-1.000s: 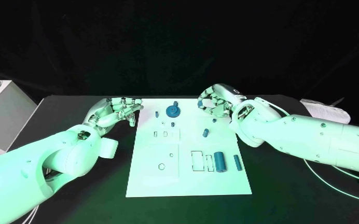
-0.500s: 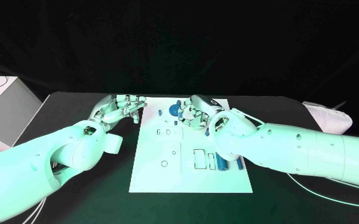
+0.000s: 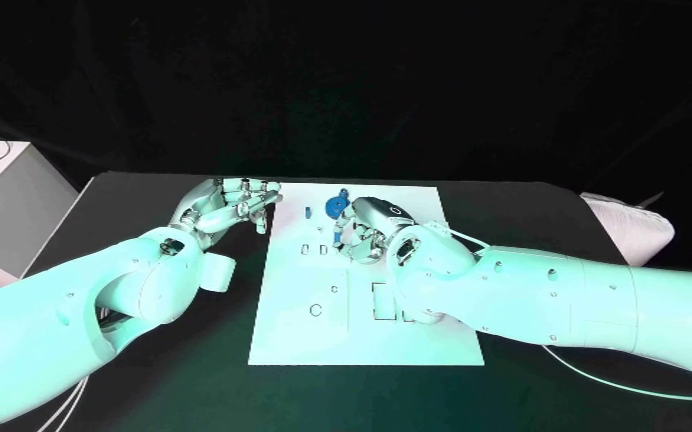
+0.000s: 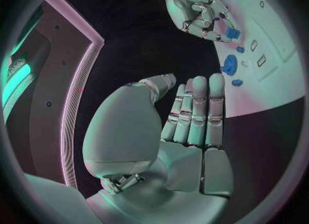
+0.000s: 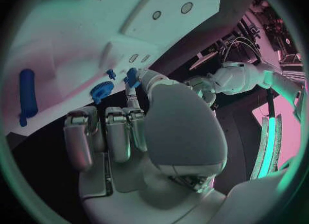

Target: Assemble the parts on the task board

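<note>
Head view: white board (image 3: 296, 332) mid-table; left hand (image 3: 231, 207), empty and spread, at its 10 o'clock; right hand (image 3: 364, 225) above it.
Left wrist: right hand pinches small blue part (image 4: 232, 33); toothed gear (image 4: 229, 65) nearby.
Right wrist: ribbed blue cylinder (image 5: 26, 97) on board.

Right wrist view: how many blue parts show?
5: a long cylinder on the task board, a small peg at its lower end, a gear, a small peg beside the gear, and a small piece pinched by the right hand. That hand may hide others.
</note>
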`<state>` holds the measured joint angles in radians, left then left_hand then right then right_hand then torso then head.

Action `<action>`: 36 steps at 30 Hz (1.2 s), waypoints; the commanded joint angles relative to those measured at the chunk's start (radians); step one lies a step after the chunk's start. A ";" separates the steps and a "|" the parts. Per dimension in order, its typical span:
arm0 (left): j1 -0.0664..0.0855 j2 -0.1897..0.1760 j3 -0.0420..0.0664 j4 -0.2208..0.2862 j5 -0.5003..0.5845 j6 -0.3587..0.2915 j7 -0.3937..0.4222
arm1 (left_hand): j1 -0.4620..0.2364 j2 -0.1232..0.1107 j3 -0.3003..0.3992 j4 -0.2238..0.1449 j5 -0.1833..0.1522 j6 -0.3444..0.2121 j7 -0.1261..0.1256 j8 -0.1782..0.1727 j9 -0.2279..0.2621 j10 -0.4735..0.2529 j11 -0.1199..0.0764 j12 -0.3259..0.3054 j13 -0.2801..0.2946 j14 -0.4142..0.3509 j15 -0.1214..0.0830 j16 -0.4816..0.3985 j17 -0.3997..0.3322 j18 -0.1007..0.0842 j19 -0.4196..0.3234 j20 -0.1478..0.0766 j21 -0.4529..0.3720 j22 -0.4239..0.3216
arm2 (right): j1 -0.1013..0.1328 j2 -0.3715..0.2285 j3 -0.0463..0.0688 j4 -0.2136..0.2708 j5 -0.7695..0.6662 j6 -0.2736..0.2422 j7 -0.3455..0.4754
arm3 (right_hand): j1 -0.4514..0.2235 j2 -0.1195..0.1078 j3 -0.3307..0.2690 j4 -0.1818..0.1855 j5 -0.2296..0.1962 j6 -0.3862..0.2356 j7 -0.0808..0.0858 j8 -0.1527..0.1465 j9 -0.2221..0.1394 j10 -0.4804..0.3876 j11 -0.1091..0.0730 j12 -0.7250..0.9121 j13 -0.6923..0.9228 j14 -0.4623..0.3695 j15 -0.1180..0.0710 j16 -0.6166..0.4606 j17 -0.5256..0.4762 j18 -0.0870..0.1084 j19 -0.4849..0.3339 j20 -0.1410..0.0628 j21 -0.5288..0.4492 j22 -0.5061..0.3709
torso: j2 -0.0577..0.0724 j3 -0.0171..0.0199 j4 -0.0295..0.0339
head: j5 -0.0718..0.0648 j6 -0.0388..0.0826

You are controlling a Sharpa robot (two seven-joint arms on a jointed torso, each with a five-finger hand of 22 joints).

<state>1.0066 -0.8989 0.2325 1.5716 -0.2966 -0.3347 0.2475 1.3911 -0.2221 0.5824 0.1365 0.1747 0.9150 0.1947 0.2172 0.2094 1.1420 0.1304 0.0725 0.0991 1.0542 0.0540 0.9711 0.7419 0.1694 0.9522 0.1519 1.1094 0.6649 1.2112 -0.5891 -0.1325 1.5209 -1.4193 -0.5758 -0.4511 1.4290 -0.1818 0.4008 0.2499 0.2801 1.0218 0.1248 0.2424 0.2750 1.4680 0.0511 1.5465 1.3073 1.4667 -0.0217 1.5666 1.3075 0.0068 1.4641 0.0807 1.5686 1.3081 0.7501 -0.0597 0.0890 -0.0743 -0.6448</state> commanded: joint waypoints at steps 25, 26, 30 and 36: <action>0.000 -0.005 0.001 0.010 -0.008 0.006 -0.008 | 0.001 0.007 0.003 -0.003 -0.005 -0.005 -0.003 0.005 0.001 -0.004 -0.002 0.006 0.001 -0.006 0.002 0.006 -0.002 0.011 -0.009 0.001 0.005 -0.001 | -0.032 0.048 -0.002 -0.048 -0.086 0.019 -0.054 | -0.032 -0.018 -0.003 0.005 -0.013 0.003 -0.002 0.012 0.013 0.080 -0.008 -0.002 0.240 0.104 -0.004 0.004 0.263 -0.007 0.107 -0.002 0.002 0.263 | 0.000 0.0019 -0.0020 | 0.008 -0.027; 0.000 -0.005 0.001 0.010 -0.008 0.007 -0.008 | 0.001 0.007 0.003 -0.003 -0.005 -0.005 -0.003 0.005 0.001 -0.004 -0.002 0.006 0.001 -0.006 0.002 0.006 -0.002 0.011 -0.009 0.001 0.005 -0.001 | -0.032 0.049 -0.002 -0.049 -0.086 0.018 -0.054 | -0.032 -0.018 -0.003 0.005 -0.013 0.003 -0.002 0.012 0.013 0.080 -0.008 -0.002 0.240 0.104 -0.004 0.004 0.263 -0.007 0.107 -0.002 0.002 0.263 | 0.000 0.0019 -0.0018 | 0.008 -0.028; 0.000 -0.005 0.001 0.011 -0.009 0.007 -0.008 | 0.001 0.007 0.003 -0.003 -0.005 -0.005 -0.003 0.005 0.001 -0.004 -0.002 0.006 0.001 -0.006 0.002 0.006 -0.002 0.011 -0.009 0.001 0.005 -0.001 | -0.033 0.052 -0.002 -0.052 -0.089 0.017 -0.052 | -0.032 -0.018 -0.003 0.005 -0.013 0.003 -0.002 0.012 0.013 0.080 -0.008 -0.002 0.240 0.104 -0.004 0.004 0.263 -0.007 0.107 -0.002 0.002 0.263 | 0.000 0.0027 -0.0010 | 0.009 -0.029; 0.000 -0.003 0.001 0.007 -0.011 0.009 -0.009 | 0.001 0.007 0.003 -0.003 -0.005 -0.005 -0.003 0.005 0.001 -0.004 -0.002 0.006 0.001 -0.006 0.002 0.006 -0.002 0.011 -0.009 0.001 0.005 -0.001 | -0.035 0.056 -0.002 -0.058 -0.091 0.017 -0.047 | -0.035 -0.021 -0.003 0.005 -0.014 -0.002 -0.001 0.011 0.012 0.079 -0.007 -0.003 0.239 0.104 -0.004 0.004 0.263 -0.007 0.107 -0.002 0.002 0.263 | 0.000 0.0019 -0.0016 | 0.010 -0.031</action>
<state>1.0066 -0.9041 0.2324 1.5781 -0.3019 -0.3345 0.2360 1.3911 -0.2221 0.5824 0.1365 0.1747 0.9150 0.1947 0.2172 0.2090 1.1420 0.1304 0.0725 0.0988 1.0543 0.0540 0.9711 0.7411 0.1695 0.9488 0.1554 1.1094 0.6639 1.1772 -0.5344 -0.1343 1.4644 -1.4928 -0.5705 -0.5011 1.4037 -0.1989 0.4006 0.2498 0.2702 1.0212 0.1251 0.2517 0.2868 1.4680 0.0512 1.5465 1.3078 1.4667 -0.0216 1.5666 1.3073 0.0068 1.4641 0.0808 1.5686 1.3076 0.7495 -0.0573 0.0876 -0.0649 -0.6746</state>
